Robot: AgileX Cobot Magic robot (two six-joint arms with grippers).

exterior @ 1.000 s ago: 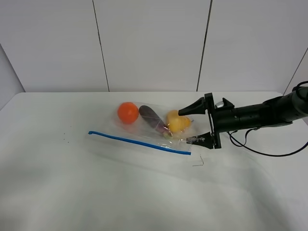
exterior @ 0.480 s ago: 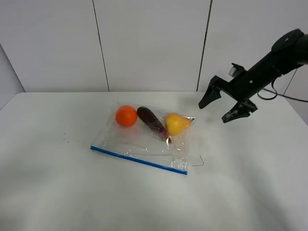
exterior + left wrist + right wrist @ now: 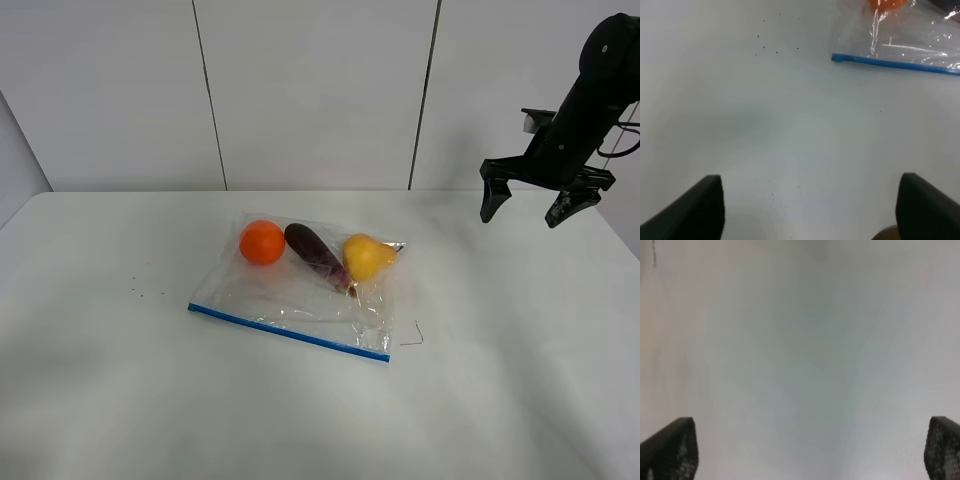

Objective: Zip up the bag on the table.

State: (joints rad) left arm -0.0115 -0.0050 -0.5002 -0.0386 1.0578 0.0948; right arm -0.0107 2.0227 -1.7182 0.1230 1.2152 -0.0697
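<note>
The clear plastic bag [image 3: 300, 295] lies flat on the white table [image 3: 150, 400], its blue zipper strip [image 3: 288, 331] along the near edge. An orange ball [image 3: 262, 241], a dark purple eggplant [image 3: 316, 254] and a yellow pear [image 3: 367, 256] show inside. My right gripper [image 3: 523, 212] is open and empty, raised above the table's far right, well apart from the bag. My left gripper [image 3: 810, 207] is open and empty over bare table; the strip's end [image 3: 895, 63] and the bag [image 3: 920, 35] show in the left wrist view. The left arm is out of the exterior high view.
A small thin wire-like mark [image 3: 412, 339] lies on the table by the bag's near right corner. Several dark specks [image 3: 140, 291] dot the table left of the bag. A grey panelled wall [image 3: 310, 90] stands behind the table.
My right gripper let go of the bag's right end, then rose and drew back to the far right. The bag settled flat and shifted a little.
</note>
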